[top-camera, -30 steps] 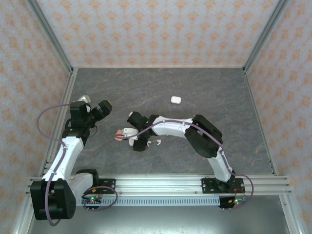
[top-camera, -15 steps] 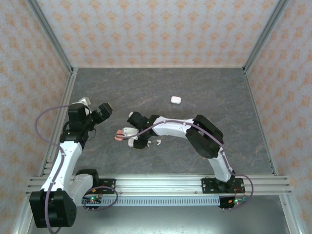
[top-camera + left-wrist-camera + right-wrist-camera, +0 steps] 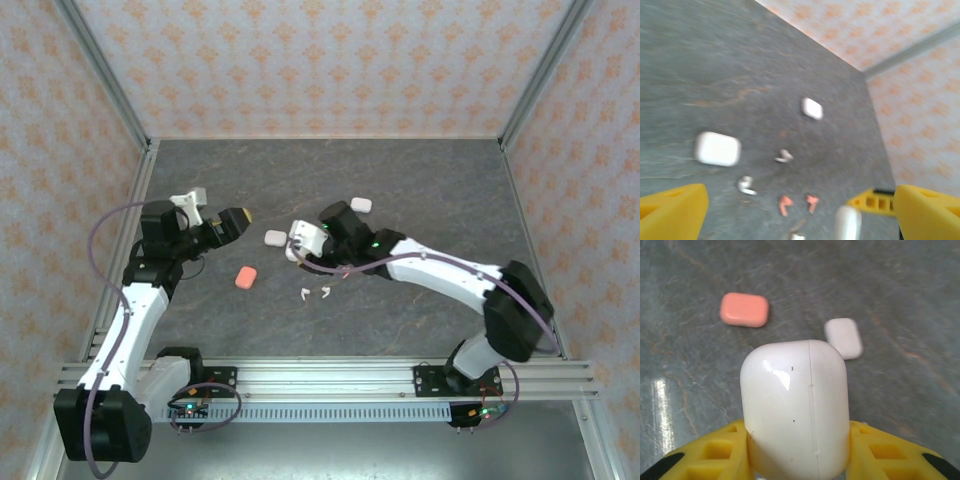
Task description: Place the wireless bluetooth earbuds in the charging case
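Swung rightward, right pincer (image 3: 797, 455) clamps white case (image 3: 795, 405); left pincer (image 3: 800, 212) gapes.

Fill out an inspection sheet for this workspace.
Surface: grey marbled table.
Job's things: coral case and two white cases lie loose; four white earbuds and two coral earbuds lie on the table, outside any case.
Clutter: nothing seen.
Grippers: left gripper open, empty; right gripper shut on a third case, white.
Cables: purple cable loops off the left arm.
Surroundings: patterned walls, metal frame rail.
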Controlling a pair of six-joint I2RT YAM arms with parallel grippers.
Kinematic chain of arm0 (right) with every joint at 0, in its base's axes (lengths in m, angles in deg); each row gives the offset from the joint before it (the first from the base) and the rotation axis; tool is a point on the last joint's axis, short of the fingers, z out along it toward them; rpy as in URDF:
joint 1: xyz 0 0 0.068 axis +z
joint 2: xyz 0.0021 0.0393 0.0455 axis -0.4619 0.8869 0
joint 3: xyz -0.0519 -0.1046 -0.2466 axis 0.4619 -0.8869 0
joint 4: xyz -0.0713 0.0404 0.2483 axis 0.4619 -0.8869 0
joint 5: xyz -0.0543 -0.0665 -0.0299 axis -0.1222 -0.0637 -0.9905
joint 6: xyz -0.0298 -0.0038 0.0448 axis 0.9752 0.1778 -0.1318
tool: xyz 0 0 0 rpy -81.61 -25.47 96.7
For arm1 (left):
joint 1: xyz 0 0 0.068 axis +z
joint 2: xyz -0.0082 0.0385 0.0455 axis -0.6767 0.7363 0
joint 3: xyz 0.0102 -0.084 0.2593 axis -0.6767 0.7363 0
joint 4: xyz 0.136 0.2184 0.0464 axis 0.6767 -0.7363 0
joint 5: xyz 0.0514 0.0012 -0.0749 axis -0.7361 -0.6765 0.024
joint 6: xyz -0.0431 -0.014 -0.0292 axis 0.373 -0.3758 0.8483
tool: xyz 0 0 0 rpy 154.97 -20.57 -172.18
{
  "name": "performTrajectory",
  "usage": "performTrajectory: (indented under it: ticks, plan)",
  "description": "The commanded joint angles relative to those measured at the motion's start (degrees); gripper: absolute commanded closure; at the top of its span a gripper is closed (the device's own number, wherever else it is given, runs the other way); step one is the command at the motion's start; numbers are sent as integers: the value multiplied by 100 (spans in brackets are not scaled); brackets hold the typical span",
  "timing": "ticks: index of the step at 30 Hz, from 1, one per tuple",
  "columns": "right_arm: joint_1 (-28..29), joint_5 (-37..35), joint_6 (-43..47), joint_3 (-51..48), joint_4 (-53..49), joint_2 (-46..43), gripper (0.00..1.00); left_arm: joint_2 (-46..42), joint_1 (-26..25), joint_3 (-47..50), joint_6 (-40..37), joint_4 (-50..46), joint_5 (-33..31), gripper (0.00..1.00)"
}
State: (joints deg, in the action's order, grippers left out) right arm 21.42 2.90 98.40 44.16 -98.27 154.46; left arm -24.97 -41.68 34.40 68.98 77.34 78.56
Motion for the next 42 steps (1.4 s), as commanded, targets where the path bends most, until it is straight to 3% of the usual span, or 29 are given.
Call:
performTrajectory:
  ticks: [1, 9, 18, 21, 32, 42]
  plan:
    - [-131, -94, -59, -444, 602, -707, 60, 86, -500, -380, 32, 515, 821, 6]
    - [-305, -312, 224, -944, 810, -1988, 60, 423, -1452, -726, -134, 747, 1034, 14]
    - [-305, -184, 372, -782, 433, -2073, 60, 961, -2316, -1084, -275, 921, 971, 19]
    - [-305, -142, 355, -773, 457, -2073, 60, 1155, -2549, -1219, -339, 888, 947, 24]
    - [-305, -47, 285, -825, 606, -2098, 59, 1620, -2820, -1520, -561, 666, 962, 42]
    - [-305, -294, 199, -877, 690, -2094, 59, 1717, -2896, -1621, -841, 400, 1017, 68]
